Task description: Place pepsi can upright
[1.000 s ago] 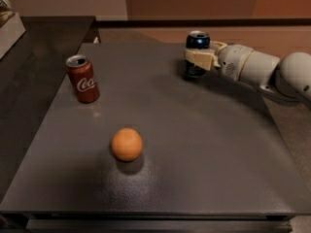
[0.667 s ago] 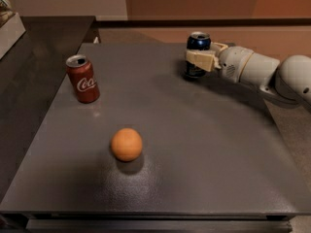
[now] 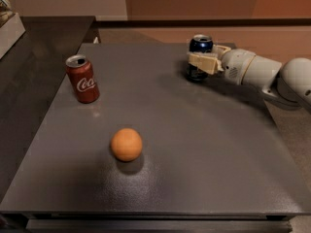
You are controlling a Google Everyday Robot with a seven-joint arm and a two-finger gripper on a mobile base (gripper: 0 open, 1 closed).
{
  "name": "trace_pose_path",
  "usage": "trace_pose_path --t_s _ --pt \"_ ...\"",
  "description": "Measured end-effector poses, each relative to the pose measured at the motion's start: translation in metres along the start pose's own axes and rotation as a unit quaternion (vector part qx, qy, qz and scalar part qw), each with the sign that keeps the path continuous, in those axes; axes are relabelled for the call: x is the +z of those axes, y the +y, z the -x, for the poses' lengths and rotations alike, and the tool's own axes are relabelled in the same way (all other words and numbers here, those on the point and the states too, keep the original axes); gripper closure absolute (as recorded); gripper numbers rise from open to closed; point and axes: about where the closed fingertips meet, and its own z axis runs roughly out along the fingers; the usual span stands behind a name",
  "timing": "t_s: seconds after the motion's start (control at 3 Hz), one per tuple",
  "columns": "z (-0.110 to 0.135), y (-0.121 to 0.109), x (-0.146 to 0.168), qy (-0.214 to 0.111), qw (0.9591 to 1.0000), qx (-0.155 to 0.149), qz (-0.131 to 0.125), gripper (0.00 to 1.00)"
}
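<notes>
Hand (image 3: 203, 58) opening around pepsi can (image 3: 200, 46), far right of surface (image 3: 204, 149).
Releases can upright at mid-height, base on surface near far edge, pale fingers (image 3: 203, 63) on either side. Shows silver top of can above fingers. Enters from right on white arm (image 3: 257, 72). Sits well apart from red Coca-Cola can (image 3: 82, 79), upright at far left, and orange (image 3: 126, 144) near front centre.

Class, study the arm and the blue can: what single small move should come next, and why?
Probably keep opening the end effector and let go: the pepsi can already stands upright on the table, its base apparently down, with the fingers opening at its side.
</notes>
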Motion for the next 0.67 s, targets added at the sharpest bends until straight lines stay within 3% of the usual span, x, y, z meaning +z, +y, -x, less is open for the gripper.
trace_pose_path --t_s 0.33,0.67 --pt "-0.0002 0.0014 0.0017 0.0 1.0 0.0 0.002 0.0" --pt "-0.0002 0.0014 0.0017 0.0 1.0 0.0 0.002 0.0"
